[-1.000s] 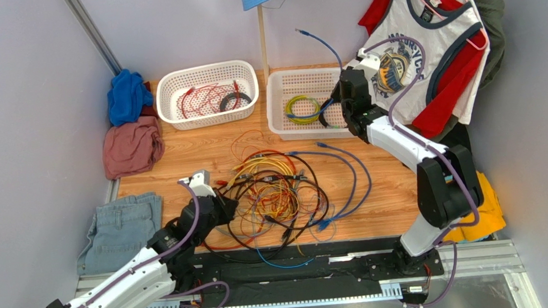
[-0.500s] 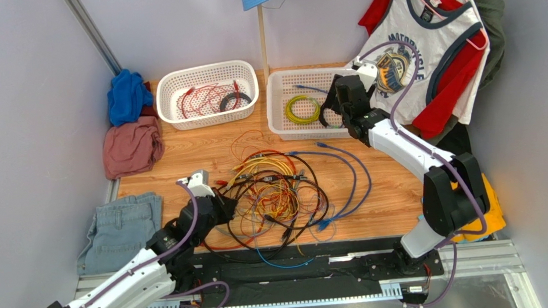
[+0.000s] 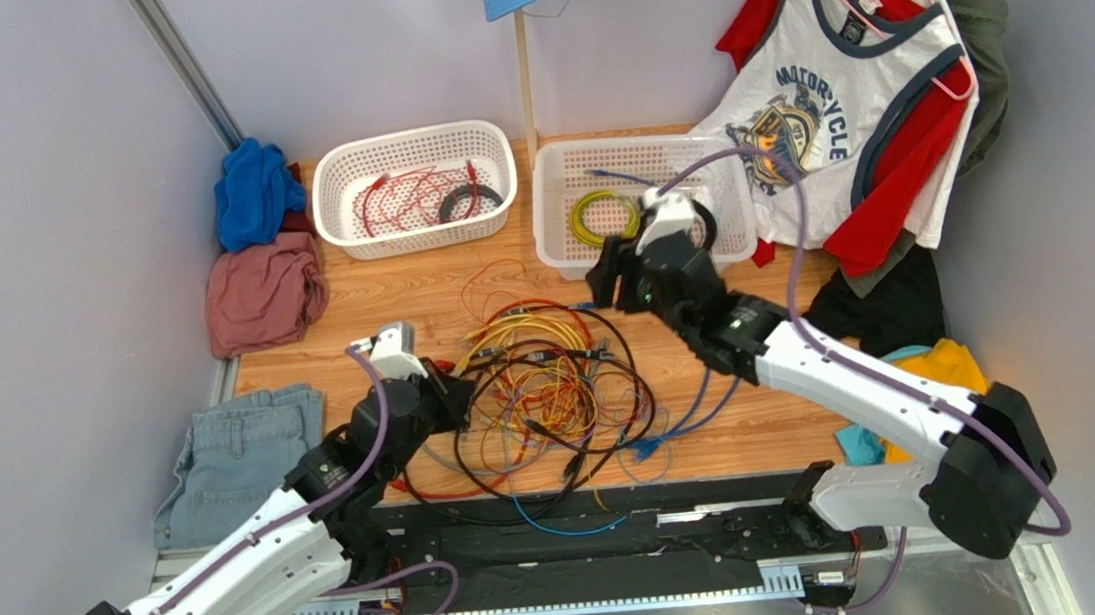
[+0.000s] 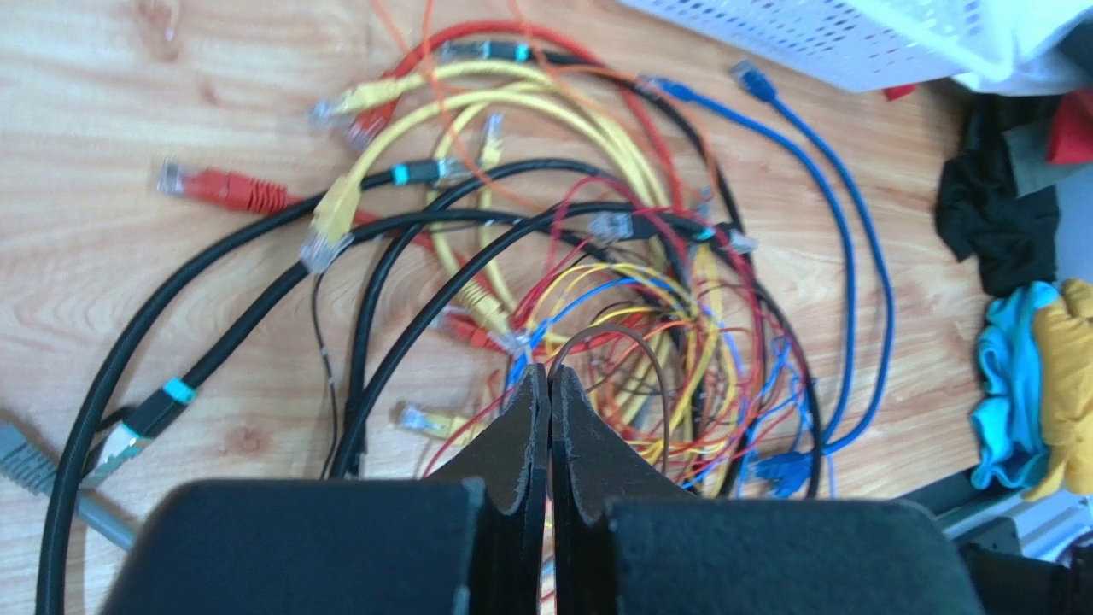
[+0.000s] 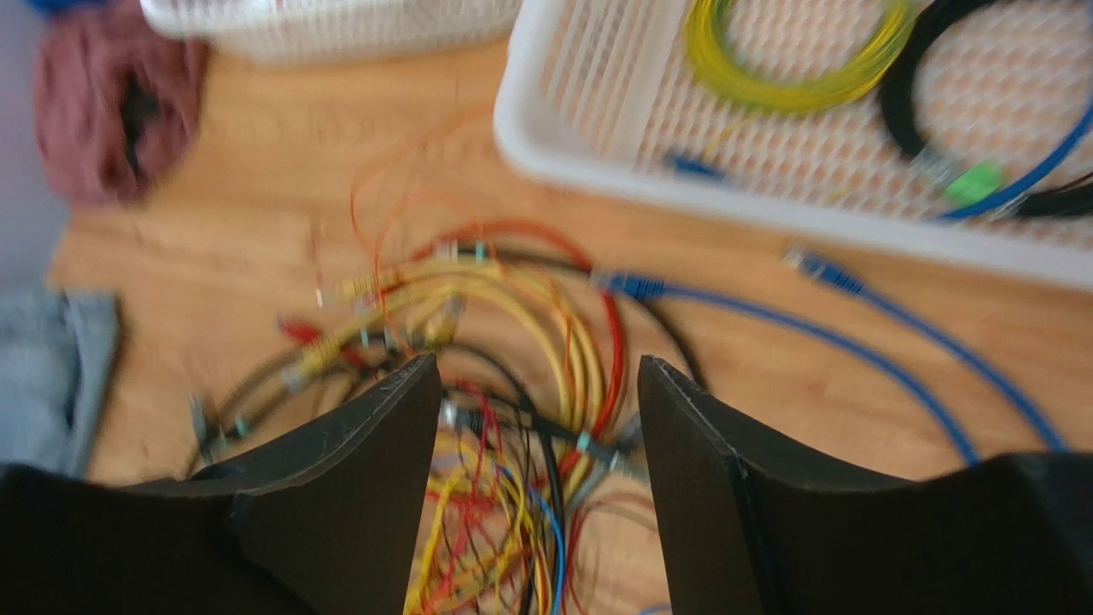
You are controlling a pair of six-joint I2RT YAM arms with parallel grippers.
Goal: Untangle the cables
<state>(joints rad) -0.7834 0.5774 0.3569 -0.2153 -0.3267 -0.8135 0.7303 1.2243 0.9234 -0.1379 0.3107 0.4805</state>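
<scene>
My cables lie in a messy heap in the middle of the wooden board. My left pincer is over the board's near left part, squeezed shut, holding nothing. My right pincer hangs over its far side, wide open and empty. One white basket and another basket stand at the board's far edge. Grey walls stand around it.
</scene>
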